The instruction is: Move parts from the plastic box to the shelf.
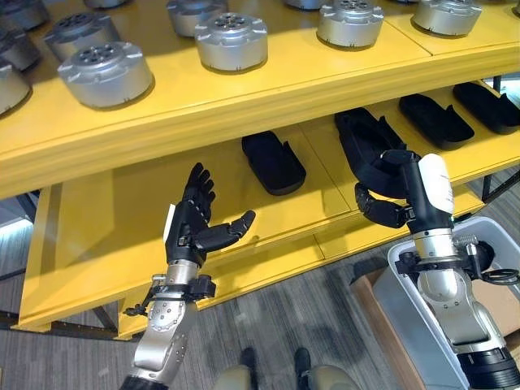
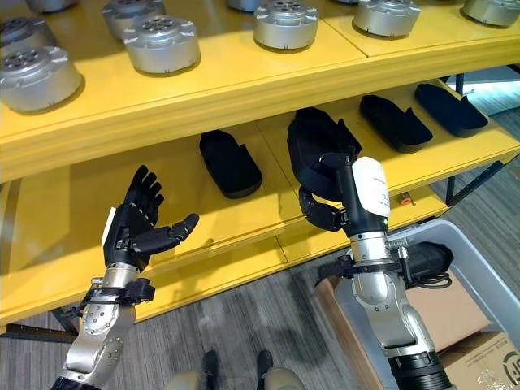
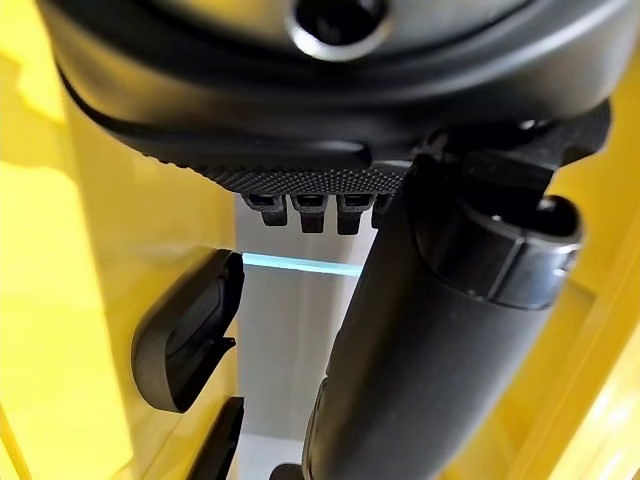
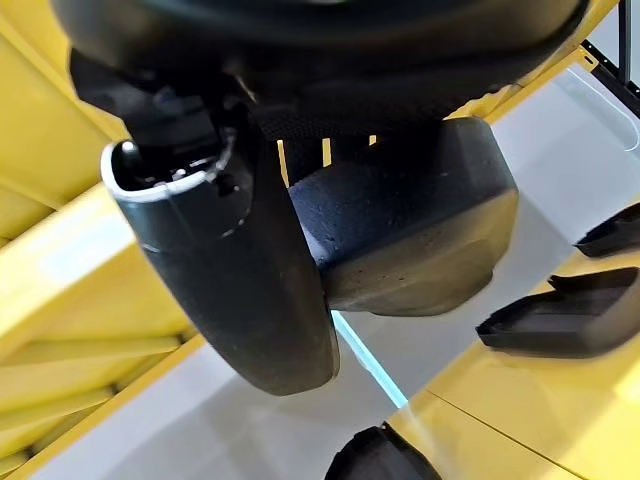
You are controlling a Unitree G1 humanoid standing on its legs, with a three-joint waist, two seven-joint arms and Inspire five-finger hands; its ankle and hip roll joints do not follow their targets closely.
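The left hand (image 1: pixel 193 223) hovers with fingers straight and relaxed, empty, before the front edge of the lower shelf (image 1: pixel 114 236). To its right, the right hand (image 2: pixel 337 199) grasps a black part (image 2: pixel 318 150), held over the lower shelf's front edge. The plastic box (image 2: pixel 487 272) sits below at far right.

Left hand (image 1: pixel 195 223): dark, matte, segmented fingers, white strip along outer edge. Right hand (image 2: pixel 341 199): same dark build, glossy white cover on back. Both forearms silver-grey metal, black clamp collar at wrist, dark cuff at right elbow end.
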